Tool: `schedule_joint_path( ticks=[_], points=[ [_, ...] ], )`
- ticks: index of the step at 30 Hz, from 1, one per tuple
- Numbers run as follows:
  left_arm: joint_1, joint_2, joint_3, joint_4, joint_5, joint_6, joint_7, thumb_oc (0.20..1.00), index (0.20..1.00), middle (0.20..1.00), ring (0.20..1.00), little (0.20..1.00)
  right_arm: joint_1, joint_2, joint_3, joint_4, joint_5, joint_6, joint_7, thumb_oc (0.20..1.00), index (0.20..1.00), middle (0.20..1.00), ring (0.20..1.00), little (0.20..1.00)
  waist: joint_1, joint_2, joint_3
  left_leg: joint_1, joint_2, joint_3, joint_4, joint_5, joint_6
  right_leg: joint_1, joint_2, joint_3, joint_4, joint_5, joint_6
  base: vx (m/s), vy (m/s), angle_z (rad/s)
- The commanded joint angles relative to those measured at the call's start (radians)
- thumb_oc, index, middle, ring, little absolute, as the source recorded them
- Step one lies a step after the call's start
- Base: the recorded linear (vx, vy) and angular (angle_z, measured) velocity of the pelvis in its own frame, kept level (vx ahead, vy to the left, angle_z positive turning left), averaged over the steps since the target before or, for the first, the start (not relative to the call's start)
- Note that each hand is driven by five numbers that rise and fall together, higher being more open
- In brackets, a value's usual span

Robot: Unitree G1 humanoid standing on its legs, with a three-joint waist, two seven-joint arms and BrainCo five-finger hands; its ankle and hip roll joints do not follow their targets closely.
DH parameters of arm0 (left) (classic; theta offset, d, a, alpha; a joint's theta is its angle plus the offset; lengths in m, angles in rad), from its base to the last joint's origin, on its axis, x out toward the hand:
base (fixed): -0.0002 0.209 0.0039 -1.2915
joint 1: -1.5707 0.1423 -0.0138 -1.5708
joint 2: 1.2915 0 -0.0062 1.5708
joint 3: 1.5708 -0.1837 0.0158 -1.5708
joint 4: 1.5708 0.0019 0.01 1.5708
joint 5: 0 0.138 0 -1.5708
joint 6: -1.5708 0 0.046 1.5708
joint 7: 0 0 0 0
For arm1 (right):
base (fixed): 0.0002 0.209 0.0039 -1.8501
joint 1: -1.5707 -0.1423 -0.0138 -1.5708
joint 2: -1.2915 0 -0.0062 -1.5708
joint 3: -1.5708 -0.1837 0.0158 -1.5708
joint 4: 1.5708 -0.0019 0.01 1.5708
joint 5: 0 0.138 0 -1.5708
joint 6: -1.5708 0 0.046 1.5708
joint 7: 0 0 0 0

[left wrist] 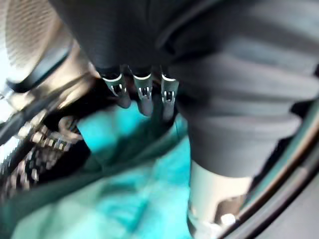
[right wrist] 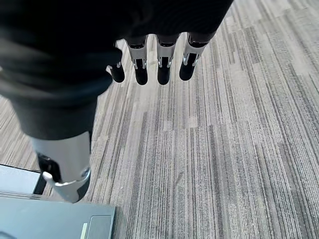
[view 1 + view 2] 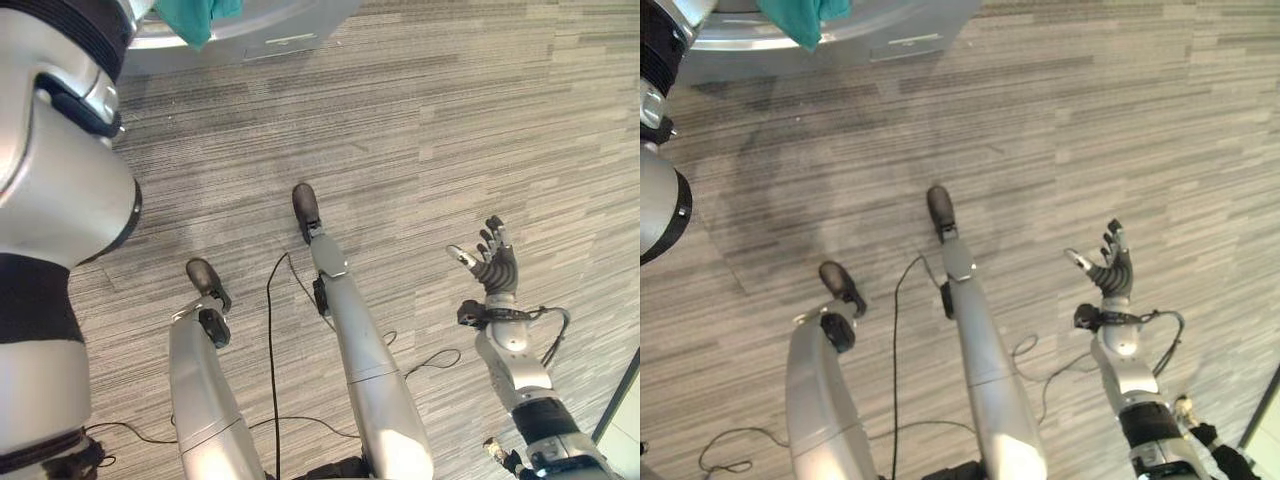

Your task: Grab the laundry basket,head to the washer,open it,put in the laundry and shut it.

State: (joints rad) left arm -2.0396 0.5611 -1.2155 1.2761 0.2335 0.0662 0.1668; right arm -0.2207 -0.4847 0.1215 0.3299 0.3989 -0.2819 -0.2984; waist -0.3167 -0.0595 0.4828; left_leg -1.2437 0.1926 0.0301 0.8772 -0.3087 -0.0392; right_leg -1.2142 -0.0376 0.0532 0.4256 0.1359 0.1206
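Note:
A teal cloth (image 3: 195,20) hangs out of the washer's (image 3: 270,35) opening at the far left, and my left arm reaches up to it. In the left wrist view my left hand (image 1: 142,97) has straight fingers, their dark tips resting on the teal cloth (image 1: 129,199) at the drum's mouth. The perforated metal drum (image 1: 30,35) shows beside the hand. My right hand (image 3: 493,265) hovers open over the carpet at the lower right, palm facing inward and holding nothing. Its fingers (image 2: 164,69) are straight in the right wrist view.
Grey striped carpet (image 3: 450,120) spreads from the washer's front across the floor. A pale panel edge (image 3: 625,420) stands at the lower right. The grey unit (image 2: 50,219) in the right wrist view is the washer.

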Motion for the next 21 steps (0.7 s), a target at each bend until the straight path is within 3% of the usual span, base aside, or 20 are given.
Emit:
schedule_joint_path(
  ticks=[1, 6, 11, 13, 15, 17, 21],
  points=[
    [0.083, -0.107, 0.029, 0.032, 0.175, 0.006, 0.010, 1.000, 1.000, 1.000, 1.000, 1.000, 0.090, -0.028, 0.034, 0.028, 0.044, -0.055, 0.014, 1.000, 1.000, 1.000, 1.000, 1.000, -0.051, 0.050, -0.175, 0.069, 0.163, -0.106, -0.006, -0.054, -0.118, -0.074, 0.024, -0.063, 0.005, -0.056, 0.021, 0.00, 0.000, 0.00],
    [0.100, -0.150, 0.064, -0.046, 0.246, 0.020, 0.032, 1.000, 1.000, 1.000, 1.000, 1.000, 0.073, -0.033, 0.069, 0.049, 0.027, -0.057, 0.015, 1.000, 1.000, 1.000, 1.000, 1.000, -0.043, 0.047, -0.166, 0.086, 0.166, -0.109, -0.028, -0.048, -0.124, -0.056, 0.021, -0.066, -0.003, -0.063, 0.019, 0.00, 0.000, 0.00],
    [0.203, -0.179, 0.213, -0.098, 0.188, 0.039, 0.072, 1.000, 1.000, 1.000, 1.000, 1.000, 0.053, -0.001, 0.108, 0.080, 0.026, -0.051, 0.020, 1.000, 1.000, 1.000, 1.000, 1.000, -0.025, 0.041, -0.163, 0.127, 0.162, -0.107, -0.071, -0.030, -0.122, -0.015, 0.010, -0.077, -0.030, -0.061, 0.022, 0.00, -0.002, 0.01],
    [0.329, -0.179, 0.327, -0.165, 0.139, 0.045, 0.093, 1.000, 1.000, 1.000, 1.000, 1.000, 0.061, 0.012, 0.115, 0.100, 0.022, -0.033, 0.024, 1.000, 1.000, 1.000, 1.000, 1.000, -0.006, 0.041, -0.156, 0.163, 0.151, -0.109, -0.098, -0.020, -0.119, 0.022, -0.005, -0.083, -0.046, -0.062, 0.021, -0.02, -0.004, 0.01],
    [0.385, -0.180, 0.363, -0.194, 0.117, 0.045, 0.091, 1.000, 1.000, 1.000, 1.000, 1.000, 0.060, 0.013, 0.123, 0.114, 0.014, -0.023, 0.024, 1.000, 1.000, 1.000, 1.000, 1.000, -0.002, 0.039, -0.152, 0.180, 0.146, -0.107, -0.106, -0.017, -0.117, 0.039, -0.010, -0.085, -0.050, -0.062, 0.020, -0.03, 0.011, 0.04],
    [0.595, -0.157, 0.467, -0.312, 0.053, 0.038, 0.089, 1.000, 1.000, 1.000, 1.000, 1.000, 0.064, 0.029, 0.123, 0.128, 0.015, 0.007, 0.034, 1.000, 1.000, 1.000, 1.000, 1.000, 0.023, 0.037, -0.138, 0.227, 0.131, -0.099, -0.133, -0.012, -0.111, 0.084, -0.029, -0.089, -0.065, -0.065, 0.019, -0.03, 0.039, 0.11],
    [0.820, -0.186, 0.545, -0.375, 0.006, 0.025, 0.058, 1.000, 1.000, 1.000, 1.000, 1.000, 0.063, 0.036, 0.145, 0.168, -0.016, 0.045, 0.046, 1.000, 1.000, 1.000, 1.000, 1.000, 0.039, 0.022, -0.122, 0.270, 0.120, -0.100, -0.144, -0.011, -0.102, 0.130, -0.041, -0.094, -0.072, -0.066, 0.018, -0.03, 0.060, 0.15]
  ],
)
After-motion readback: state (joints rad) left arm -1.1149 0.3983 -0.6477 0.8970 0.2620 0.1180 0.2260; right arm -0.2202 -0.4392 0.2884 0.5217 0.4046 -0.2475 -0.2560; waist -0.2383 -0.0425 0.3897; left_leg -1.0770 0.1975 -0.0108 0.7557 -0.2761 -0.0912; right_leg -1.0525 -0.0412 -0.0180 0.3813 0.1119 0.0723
